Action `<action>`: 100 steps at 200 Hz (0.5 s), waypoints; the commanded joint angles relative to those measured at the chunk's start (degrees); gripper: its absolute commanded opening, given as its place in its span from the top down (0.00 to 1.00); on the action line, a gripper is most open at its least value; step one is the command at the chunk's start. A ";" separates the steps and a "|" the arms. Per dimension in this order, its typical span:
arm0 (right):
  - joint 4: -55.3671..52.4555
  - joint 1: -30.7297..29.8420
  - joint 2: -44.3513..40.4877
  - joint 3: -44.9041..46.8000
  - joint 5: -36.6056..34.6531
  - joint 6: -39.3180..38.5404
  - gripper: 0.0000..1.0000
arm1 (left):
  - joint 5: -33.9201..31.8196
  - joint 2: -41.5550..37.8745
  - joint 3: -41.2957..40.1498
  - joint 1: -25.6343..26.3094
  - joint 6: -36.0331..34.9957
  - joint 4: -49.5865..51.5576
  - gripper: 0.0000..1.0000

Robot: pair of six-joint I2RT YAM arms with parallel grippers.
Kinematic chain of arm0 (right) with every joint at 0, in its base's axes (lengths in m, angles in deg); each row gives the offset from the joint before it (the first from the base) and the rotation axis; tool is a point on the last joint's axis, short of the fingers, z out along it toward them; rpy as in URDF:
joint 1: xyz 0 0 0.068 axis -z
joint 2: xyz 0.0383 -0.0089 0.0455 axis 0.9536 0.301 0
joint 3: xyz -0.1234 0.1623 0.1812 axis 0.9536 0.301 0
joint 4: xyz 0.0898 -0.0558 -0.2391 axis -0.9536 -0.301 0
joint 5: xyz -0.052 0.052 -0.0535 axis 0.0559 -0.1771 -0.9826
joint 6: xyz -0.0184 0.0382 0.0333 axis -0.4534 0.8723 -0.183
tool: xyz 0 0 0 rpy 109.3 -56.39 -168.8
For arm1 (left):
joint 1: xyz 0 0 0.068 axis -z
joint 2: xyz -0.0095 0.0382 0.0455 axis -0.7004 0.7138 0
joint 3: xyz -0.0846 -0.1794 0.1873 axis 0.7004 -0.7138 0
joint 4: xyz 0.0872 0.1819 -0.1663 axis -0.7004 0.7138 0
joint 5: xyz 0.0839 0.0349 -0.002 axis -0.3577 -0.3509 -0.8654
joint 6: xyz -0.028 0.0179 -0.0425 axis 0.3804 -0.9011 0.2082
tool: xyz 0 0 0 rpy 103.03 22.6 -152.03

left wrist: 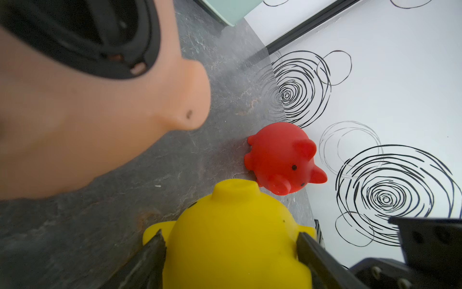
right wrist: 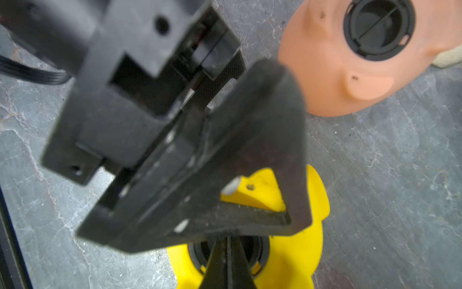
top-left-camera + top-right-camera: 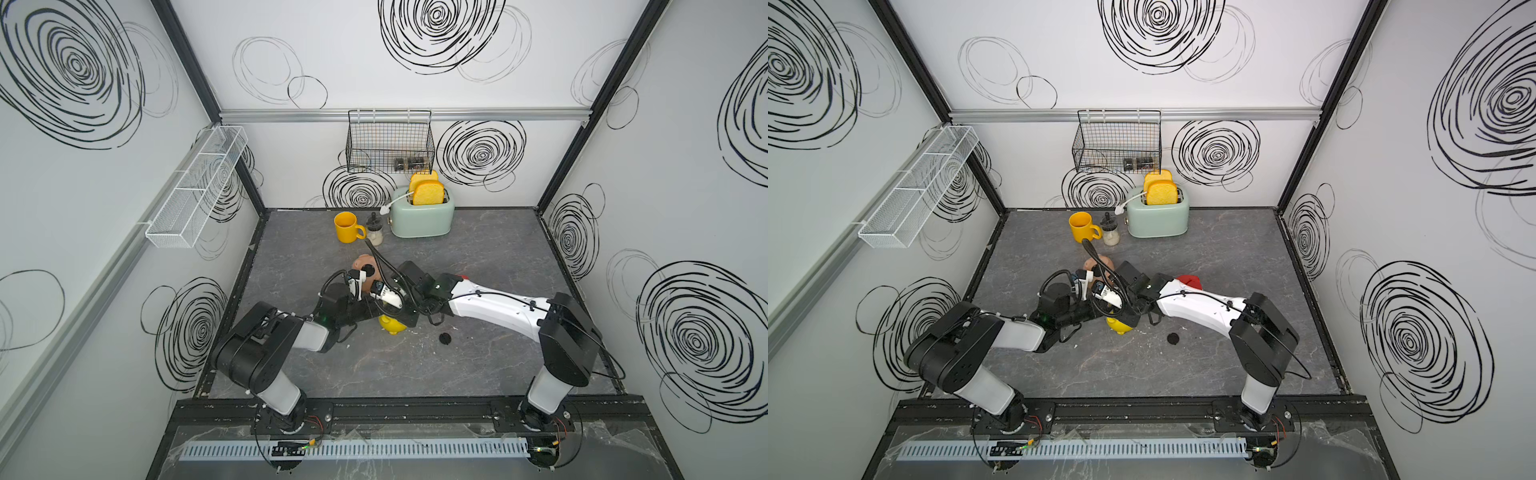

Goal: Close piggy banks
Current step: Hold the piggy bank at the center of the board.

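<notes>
- Grey marbled tabletop (image 3: 478,374); swirl-printed white walls (image 3: 353,62).
- Rear: yellow handled mug (image 3: 347,227), mint-green two-slot toaster (image 3: 422,220).
- Left gripper (image 1: 230,237) clasps glossy yellow plastic piggy bank (image 1: 237,212); right gripper (image 2: 226,252) clenched at its belly, screening it.

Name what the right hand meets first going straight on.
The black plug in the yellow piggy bank, just ahead of the right hand; whether they touch is unclear.

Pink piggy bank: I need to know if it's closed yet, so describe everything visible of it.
The pink piggy bank is smooth peach-pink plastic and lies belly up on the grey marbled table. A black round plug with a cross bar sits in its belly hole, so it looks closed. Stubby legs with small dark dots stick up around the plug. Nothing grips it.
</notes>
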 commanded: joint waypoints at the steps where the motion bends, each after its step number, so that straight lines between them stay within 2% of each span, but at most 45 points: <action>1: -5.78 0.70 0.72 2.95 -1.46 2.25 1.00 | -1.58 1.52 -0.17 0.09 -0.12 0.35 0.16; 100: -7.03 0.70 2.15 1.66 -3.64 15.24 1.00 | -1.68 1.69 -0.72 0.03 -0.06 0.22 0.17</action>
